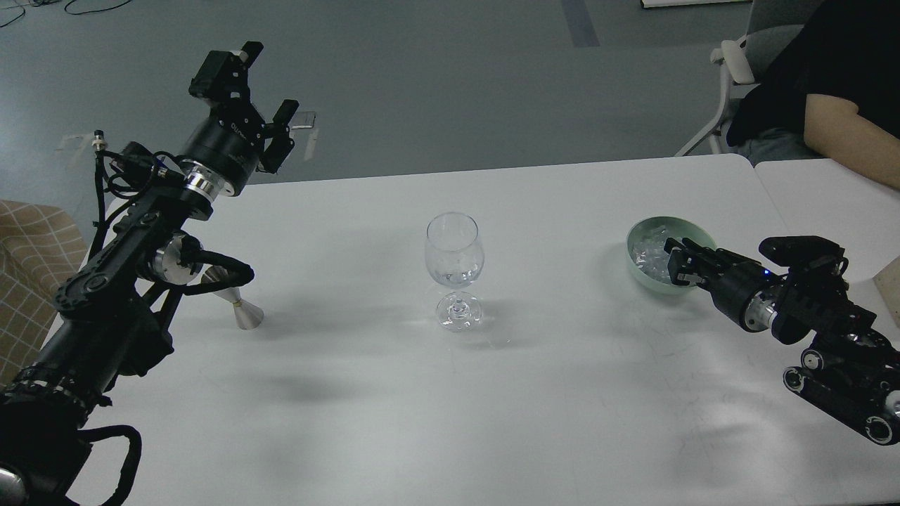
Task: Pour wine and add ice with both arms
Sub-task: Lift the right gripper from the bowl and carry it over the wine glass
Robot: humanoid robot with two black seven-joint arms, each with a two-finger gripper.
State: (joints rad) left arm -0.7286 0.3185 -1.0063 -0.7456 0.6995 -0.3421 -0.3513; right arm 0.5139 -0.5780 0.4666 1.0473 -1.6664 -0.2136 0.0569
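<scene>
A clear stemmed glass [454, 270] stands upright at the table's middle, with no wine showing in its bowl. A pale green bowl [676, 225] at the right holds several glassy ice chunks [645, 253]. My right gripper [673, 261] reaches low over the bowl's near rim, its tips at the ice; it is dark and its fingers cannot be told apart. My left gripper [267, 81] is open and empty, raised high over the table's far left corner.
A silver double-cone jigger [238, 307] stands at the left, partly behind my left arm. A seated person's arm [851, 137] and a white chair [731, 67] are at the far right. A second table [823, 190] adjoins on the right.
</scene>
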